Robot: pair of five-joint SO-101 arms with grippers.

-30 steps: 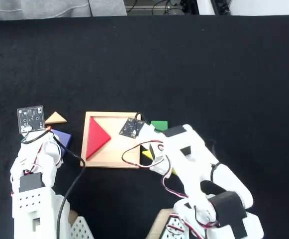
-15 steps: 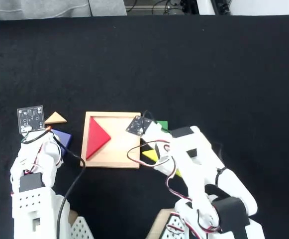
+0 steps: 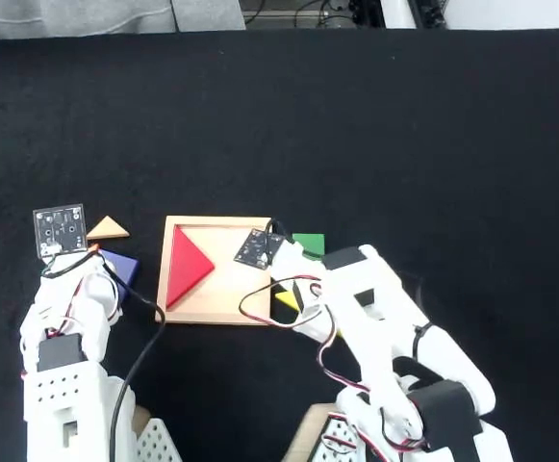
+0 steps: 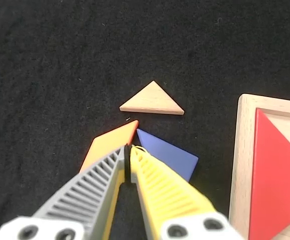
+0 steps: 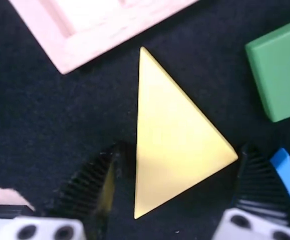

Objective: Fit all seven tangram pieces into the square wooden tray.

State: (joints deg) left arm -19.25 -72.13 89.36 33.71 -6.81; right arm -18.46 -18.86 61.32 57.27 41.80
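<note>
One red triangle (image 3: 187, 265) in the square wooden tray (image 3: 212, 317)

Black tabletop (image 3: 356, 125), grey cloth (image 3: 87, 14), dark cables (image 3: 298, 12)

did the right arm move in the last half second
Yes. In the high view the right tool and its wrist swung left, back toward the right edge of the wooden tray.
</note>
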